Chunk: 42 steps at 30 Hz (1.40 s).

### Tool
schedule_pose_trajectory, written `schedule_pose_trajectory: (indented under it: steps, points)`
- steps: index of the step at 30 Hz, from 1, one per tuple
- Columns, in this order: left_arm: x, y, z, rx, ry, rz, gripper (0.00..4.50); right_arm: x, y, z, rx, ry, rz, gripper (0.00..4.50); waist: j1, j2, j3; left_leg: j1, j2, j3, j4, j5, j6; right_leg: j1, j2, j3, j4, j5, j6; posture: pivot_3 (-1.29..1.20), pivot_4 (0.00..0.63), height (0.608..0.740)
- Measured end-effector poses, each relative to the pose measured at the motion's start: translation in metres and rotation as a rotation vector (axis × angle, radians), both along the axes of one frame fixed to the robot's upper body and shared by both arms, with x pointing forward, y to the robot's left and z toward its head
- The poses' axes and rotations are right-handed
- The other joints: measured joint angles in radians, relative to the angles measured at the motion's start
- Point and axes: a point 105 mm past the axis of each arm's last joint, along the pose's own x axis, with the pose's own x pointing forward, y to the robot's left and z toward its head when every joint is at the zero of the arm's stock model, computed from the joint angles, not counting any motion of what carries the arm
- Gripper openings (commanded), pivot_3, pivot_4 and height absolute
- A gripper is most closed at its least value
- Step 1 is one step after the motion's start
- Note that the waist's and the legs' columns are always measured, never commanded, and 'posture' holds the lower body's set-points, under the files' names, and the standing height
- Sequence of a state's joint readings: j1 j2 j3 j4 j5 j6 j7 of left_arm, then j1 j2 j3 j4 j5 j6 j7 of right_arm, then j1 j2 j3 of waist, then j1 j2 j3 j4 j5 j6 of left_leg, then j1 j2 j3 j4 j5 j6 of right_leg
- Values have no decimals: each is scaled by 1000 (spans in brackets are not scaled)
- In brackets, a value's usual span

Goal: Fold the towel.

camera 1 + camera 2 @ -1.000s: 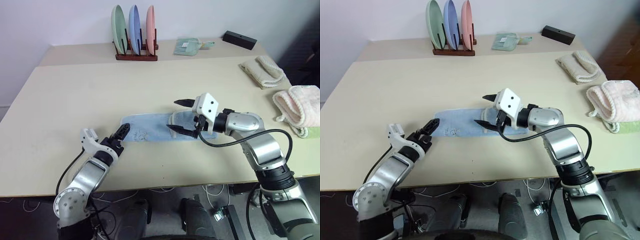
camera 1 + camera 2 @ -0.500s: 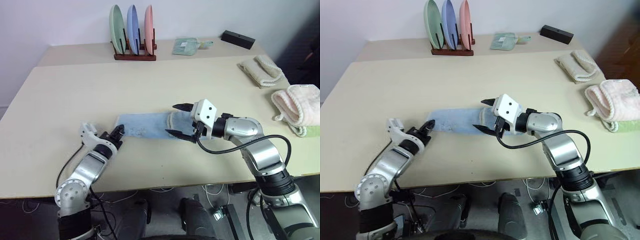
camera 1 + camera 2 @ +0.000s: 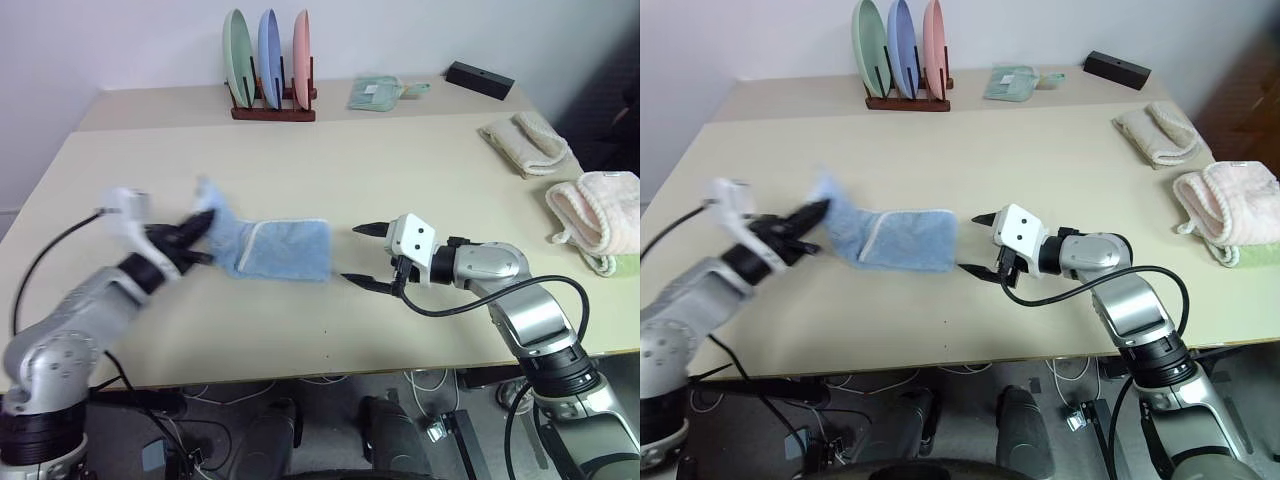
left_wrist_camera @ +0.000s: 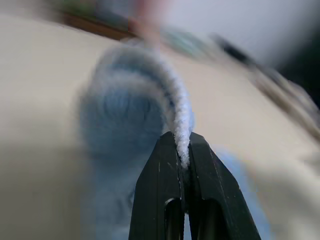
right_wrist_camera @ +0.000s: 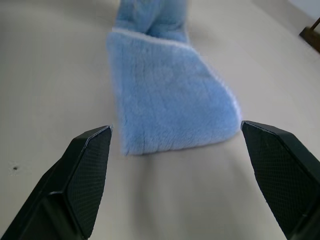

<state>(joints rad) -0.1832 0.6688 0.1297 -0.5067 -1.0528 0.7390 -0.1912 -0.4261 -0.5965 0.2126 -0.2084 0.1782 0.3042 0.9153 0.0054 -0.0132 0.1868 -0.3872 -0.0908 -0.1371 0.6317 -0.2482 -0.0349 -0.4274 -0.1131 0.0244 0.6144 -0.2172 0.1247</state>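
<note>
Towel corner is now rising off the table, pinched in your left gripper, while your right gripper is hanging wide beside its right edge, so you are starting the fold.

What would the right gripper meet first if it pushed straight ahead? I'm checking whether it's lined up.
Most likely the near end of the light blue terry towel, which lies centred ahead of the open right gripper on the beige table.
</note>
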Motion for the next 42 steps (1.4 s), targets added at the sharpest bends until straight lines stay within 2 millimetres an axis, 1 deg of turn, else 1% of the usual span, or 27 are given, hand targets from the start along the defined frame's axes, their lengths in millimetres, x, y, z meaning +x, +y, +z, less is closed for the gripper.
schedule_pose_trajectory:
  steps: [1, 3, 4, 6, 8, 10, 11, 13, 14, 17, 19, 22, 23, 24, 25, 26, 28, 29, 30, 31, 32, 35, 36, 38, 40, 41, 42]
  points:
    - [-2, -13, -6, 56, 0, -55, 34, 0, -1, -1, -2, 0, -3, 4251, -4, 0, 0, 0, 0, 0, -1, 0, 0, 0, 0, 0, 0, 0, 0, 0, 150, 738]
    - [-6, -35, -27, 177, 21, -148, 34, 0, -1, -2, -5, 1, -8, 4251, -9, 0, 0, 0, 0, 0, -1, 0, 0, 0, 1, 0, 0, 0, 0, 0, 150, 738]
    - [-8, -42, -39, 226, 39, -180, 34, 0, -2, -3, -5, 4, -10, 4251, -12, 0, 0, 0, 0, 0, -1, 0, 0, 0, 1, 0, 0, 0, 0, 0, 150, 738]
    - [-9, -53, -59, 267, 82, -210, 34, -1, -3, -6, -4, 12, -17, 4251, -16, 0, 0, 0, 1, 0, -1, 0, 0, 0, 1, 0, 0, 0, 0, 0, 150, 738]
    - [-7, -60, -67, 261, 102, -209, 34, -2, -4, -9, -4, 19, -22, 4251, -16, 0, 0, 0, 1, -1, -1, 0, 0, 0, 1, 0, 0, 0, 0, 0, 150, 738]
    - [-6, -64, -70, 267, 104, -212, 34, -4, -5, -11, -4, 27, -30, 4251, -15, 0, 0, 0, 1, -1, -1, 0, 0, 0, 0, 0, 0, 0, 0, 0, 150, 738]
    - [-6, -65, -72, 272, 109, -212, 309, -4, -5, -12, -5, 29, -32, 4251, -16, 0, 0, 0, 1, -1, -1, 0, 0, 0, 0, 0, 0, 0, 0, 0, 150, 738]
    - [-5, -67, -75, 265, 120, -208, 923, -5, -5, -12, -5, 28, -37, 4251, -15, 0, 0, 0, 1, -1, 0, 0, 0, 0, 0, 0, 0, 0, 0, 0, 150, 738]
    - [-6, -69, -76, 261, 127, -209, 1341, -4, -5, -11, -5, 26, -40, 4251, -15, 0, 0, 0, 1, -1, 0, 0, 0, 0, 0, 0, 0, 0, 1, 0, 150, 738]
    - [-2, -68, -71, 231, 115, -187, 2867, -3, -6, -11, -7, 18, -52, 4251, -15, 0, 0, 0, 1, -1, 0, 0, 0, 0, 0, 0, 0, 0, 1, 0, 150, 738]
    - [3, -63, -63, 190, 98, -149, 2867, -2, -6, -11, -5, 14, -60, 4251, -15, 0, 0, 0, 1, -1, 0, 0, 0, 0, 0, 0, 0, 0, 1, 0, 150, 738]
    - [8, -53, -41, 80, 55, -91, 2867, -1, -5, -10, 4, 4, -73, 4251, -16, 0, 0, 0, 1, -2, 0, 0, 0, -1, 0, 0, 0, 0, 1, 0, 150, 738]
    - [9, -46, -30, 28, 34, -67, 2867, 0, -5, -9, 10, -1, -79, 4251, -17, 0, 0, 0, 1, -2, 0, 0, 0, -1, 0, 0, 0, 0, 1, 0, 150, 738]
    - [7, -39, -23, -14, 21, -52, 2324, 2, -4, -7, 17, -4, -82, 3704, -19, 0, 0, 0, 1, -2, 0, 0, 0, -1, 0, 0, 1, 0, 1, 0, 150, 738]
    - [4, -29, -16, -53, 9, -34, 2018, 4, -2, -4, 32, -11, -86, 3351, -22, 0, 0, 0, 1, -2, -1, 0, 0, -1, 0, 0, 1, 0, 1, 0, 150, 738]
    - [1, -17, -10, -83, -3, -11, 1540, 5, -2, 0, 44, -17, -91, 2909, -22, 0, 0, 0, 1, -2, -1, 0, 0, -2, 0, 0, 1, 0, 1, 0, 150, 738]
    - [-3, 3, -3, -107, -20, 35, 524, 9, -2, 8, 74, -23, -103, 1841, -18, 0, 0, 0, 1, -2, 0, 0, 0, -1, 0, 0, 1, 0, 1, 0, 150, 738]
    - [-3, 9, -1, -103, -27, 55, 81, 11, -1, 11, 89, -24, -106, 1387, -16, 0, 0, 0, 1, -2, 0, 0, 0, -1, 0, 0, 1, 0, 1, 0, 150, 738]
    - [-2, 18, 1, -90, -34, 88, 0, 12, 6, 17, 124, -21, -97, 754, -15, 0, 0, 0, 1, -2, 0, 0, 0, 0, 0, 0, 1, 0, 0, 0, 150, 738]
    - [-1, 21, 1, -81, -33, 103, 0, 12, 10, 20, 141, -19, -89, 302, -13, 0, 0, 0, 1, -2, 1, 0, 0, 0, 0, 0, 1, 0, 0, 0, 150, 738]
    - [1, 28, -2, -50, -25, 131, 0, 13, 16, 23, 168, -15, -86, 52, -14, 0, 0, 0, 1, -2, 1, 0, 0, 0, 0, 0, 1, 0, 0, 0, 150, 738]
    - [10, 37, -18, 26, 6, 195, 0, 21, 35, 29, 234, 7, -99, 52, -17, 0, 0, 0, 0, -2, 0, 0, 0, 0, 0, 0, 1, 0, 0, 0, 150, 738]
    - [14, 37, -23, 40, 17, 207, 0, 24, 41, 29, 247, 21, -101, 52, -16, 0, 0, 0, 0, -2, 0, 0, -1, 0, 1, 0, 1, 0, 0, 0, 150, 738]
    - [24, 28, -38, 64, 48, 208, 0, 26, 64, 23, 262, 66, -84, 52, -16, 0, 0, 0, 0, -2, 0, 1, -1, 0, 1, -1, 1, 0, 0, 0, 150, 738]
    - [28, 21, -55, 116, 86, 195, 0, 28, 78, 5, 223, 112, -82, 52, -17, 0, 0, 0, -1, -2, 0, 1, -1, -1, 0, 0, 1, 1, 1, 0, 150, 738]
    - [29, 20, -62, 137, 96, 195, 0, 30, 80, -4, 201, 132, -97, 52, -17, 0, 0, 0, -1, -2, -1, 1, -1, -1, 0, 0, 2, 2, 2, 0, 150, 738]
    - [32, 18, -72, 161, 115, 198, 0, 35, 80, -19, 167, 164, -132, 52, -17, 0, 0, 0, -1, -2, -1, 1, -1, -1, 0, 0, 2, 2, 1, 0, 150, 738]
